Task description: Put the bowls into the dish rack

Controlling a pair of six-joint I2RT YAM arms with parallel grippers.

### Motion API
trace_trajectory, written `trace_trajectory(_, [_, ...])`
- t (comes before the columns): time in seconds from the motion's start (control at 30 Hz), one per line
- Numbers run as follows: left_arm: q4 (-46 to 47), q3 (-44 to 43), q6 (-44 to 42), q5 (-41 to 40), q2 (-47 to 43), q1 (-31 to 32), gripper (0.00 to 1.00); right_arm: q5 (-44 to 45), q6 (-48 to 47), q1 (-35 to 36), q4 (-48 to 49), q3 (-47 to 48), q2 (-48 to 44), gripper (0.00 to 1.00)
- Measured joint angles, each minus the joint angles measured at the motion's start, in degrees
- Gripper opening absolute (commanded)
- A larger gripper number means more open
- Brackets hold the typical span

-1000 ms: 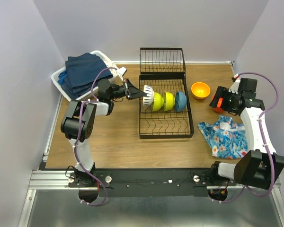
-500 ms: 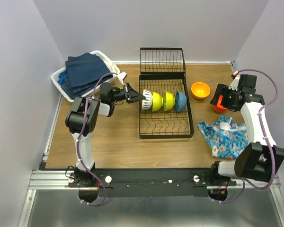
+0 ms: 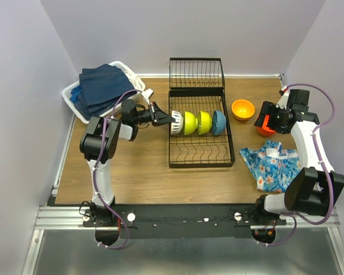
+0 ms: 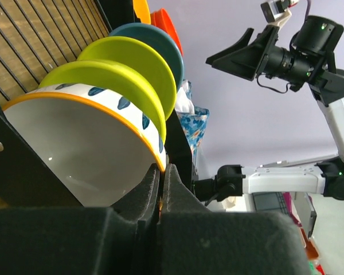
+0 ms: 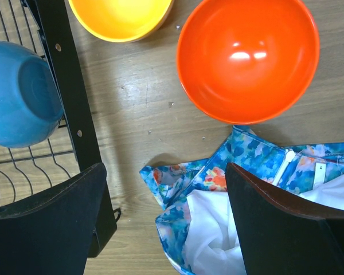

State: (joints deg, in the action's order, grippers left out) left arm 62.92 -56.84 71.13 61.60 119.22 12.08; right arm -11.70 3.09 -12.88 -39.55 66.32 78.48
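The black wire dish rack (image 3: 200, 152) holds a row of bowls on edge: a white bowl (image 3: 176, 121) with an orange rim, two lime-yellow bowls (image 3: 189, 122) (image 3: 204, 121) and a blue bowl (image 3: 219, 121). My left gripper (image 3: 171, 118) is shut on the white bowl's rim (image 4: 160, 163) at the rack's left end. An orange-yellow bowl (image 3: 243, 109) and a red-orange bowl (image 5: 247, 57) stand on the table right of the rack. My right gripper (image 5: 166, 217) hangs open above the table beside the red-orange bowl, with nothing between its fingers (image 5: 46, 229).
A floral blue cloth (image 3: 275, 166) lies crumpled at the right, partly under my right gripper. A white basket of navy towels (image 3: 100, 91) sits at the back left. The rack's smaller wire section (image 3: 196, 73) stands behind the main rack.
My left gripper has carried the white bowl slightly left and down against the lime-yellow bowl in the rack. The right gripper shifted a little toward the back and stayed open.
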Motion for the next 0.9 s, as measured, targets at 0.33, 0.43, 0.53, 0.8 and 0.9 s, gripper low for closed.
trace_trajectory(0.33, [-8.72,-0.79,-8.48,0.63,-1.4,-0.02,0.43,0.0,0.02,0.0,0.17,0.0,0.5,0.92])
trace_trajectory(0.43, [-14.95,-0.63,-13.55,0.15,-3.67,-0.02,0.46,0.0,0.02,0.0,0.48,0.0,0.5,0.93])
trace_trajectory(0.53, [-20.48,0.81,-18.78,-0.79,-7.41,-0.11,0.5,-0.02,0.02,0.02,0.57,0.0,0.5,0.93])
trace_trajectory(0.8, [-31.8,3.28,-30.67,-2.29,-15.63,-0.15,0.53,-0.02,0.02,0.0,0.44,0.0,-0.74,0.93])
trace_trajectory(0.9, [-37.48,3.82,-35.26,-3.3,-19.19,-0.79,0.53,-0.02,0.02,0.0,0.46,-0.04,-2.1,0.93])
